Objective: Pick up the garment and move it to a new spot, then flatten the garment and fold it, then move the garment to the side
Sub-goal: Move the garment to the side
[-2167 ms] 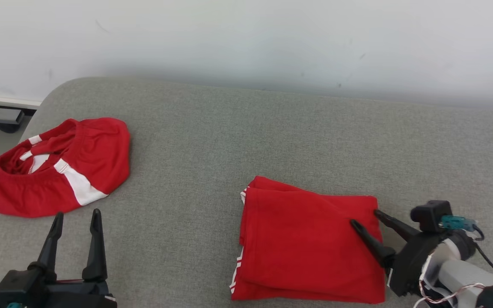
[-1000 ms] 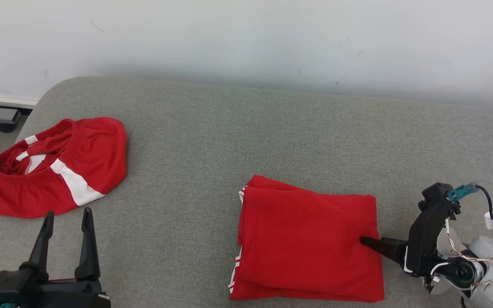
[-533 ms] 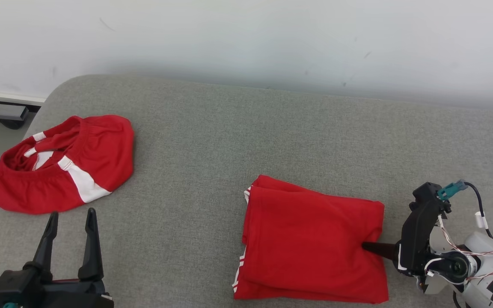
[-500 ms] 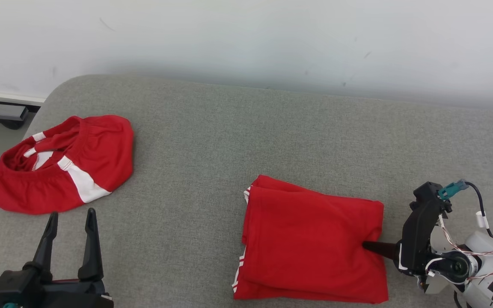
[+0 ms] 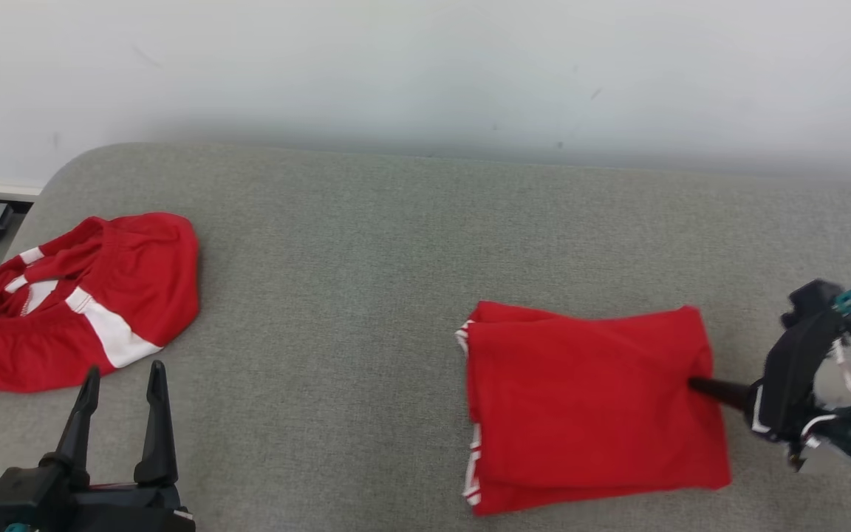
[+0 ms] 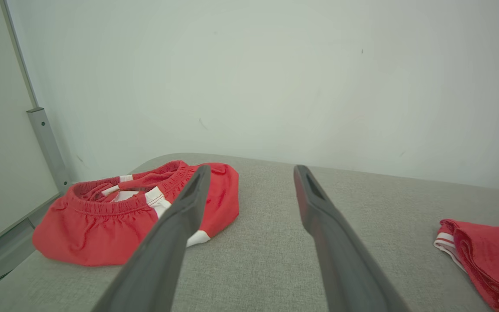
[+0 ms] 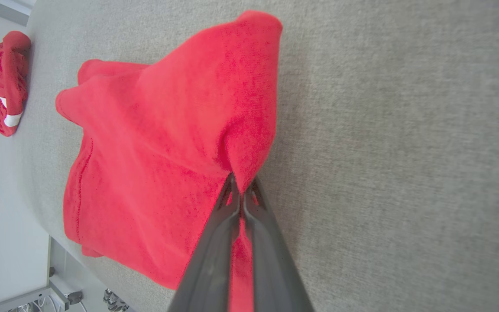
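The folded red garment (image 5: 595,406), white striping along its left edge, lies flat on the right part of the grey padded surface (image 5: 366,244). The right gripper (image 5: 695,384) has its jaws pinched tight on the middle of the garment's right edge, where the cloth puckers into a small ridge. The left gripper (image 5: 122,373) hovers at the near left, jaws spread wide, holding nothing. Just beyond it, by the surface's left corner, lie crumpled red shorts (image 5: 78,295) with white panels

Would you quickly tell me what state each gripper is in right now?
Left gripper: open, empty.
Right gripper: shut on the edge of the folded red garment.
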{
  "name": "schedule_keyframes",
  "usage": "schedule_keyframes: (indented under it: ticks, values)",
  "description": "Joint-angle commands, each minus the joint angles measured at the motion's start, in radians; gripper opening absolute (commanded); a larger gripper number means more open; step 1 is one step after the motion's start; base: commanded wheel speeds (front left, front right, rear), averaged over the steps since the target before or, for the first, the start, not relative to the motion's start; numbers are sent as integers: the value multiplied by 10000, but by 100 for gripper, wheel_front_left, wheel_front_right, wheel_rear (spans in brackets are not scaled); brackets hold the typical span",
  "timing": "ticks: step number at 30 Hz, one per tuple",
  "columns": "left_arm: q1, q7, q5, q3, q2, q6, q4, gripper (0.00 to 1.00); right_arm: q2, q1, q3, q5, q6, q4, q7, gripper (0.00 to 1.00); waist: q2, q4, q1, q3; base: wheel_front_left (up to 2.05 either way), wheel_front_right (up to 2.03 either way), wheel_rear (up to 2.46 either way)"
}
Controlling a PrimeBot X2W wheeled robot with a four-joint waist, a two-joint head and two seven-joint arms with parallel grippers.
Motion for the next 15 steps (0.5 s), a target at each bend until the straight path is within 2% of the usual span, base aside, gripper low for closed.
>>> schedule_keyframes:
  ticks: [1, 15]
  values:
    - [-60, -59, 29, 10, 89, 4, 8, 100, -189, -156, -85, 35, -21, 42, -72, 0, -1, -95, -1, 6, 0, 0, 0]
    - [-317, -58, 89, -80, 266, 48, -152, 100, -1650, -1903, -453, -829, -21, 1043, 380, 0, -1, -567, -1, 592, 0, 0, 0]
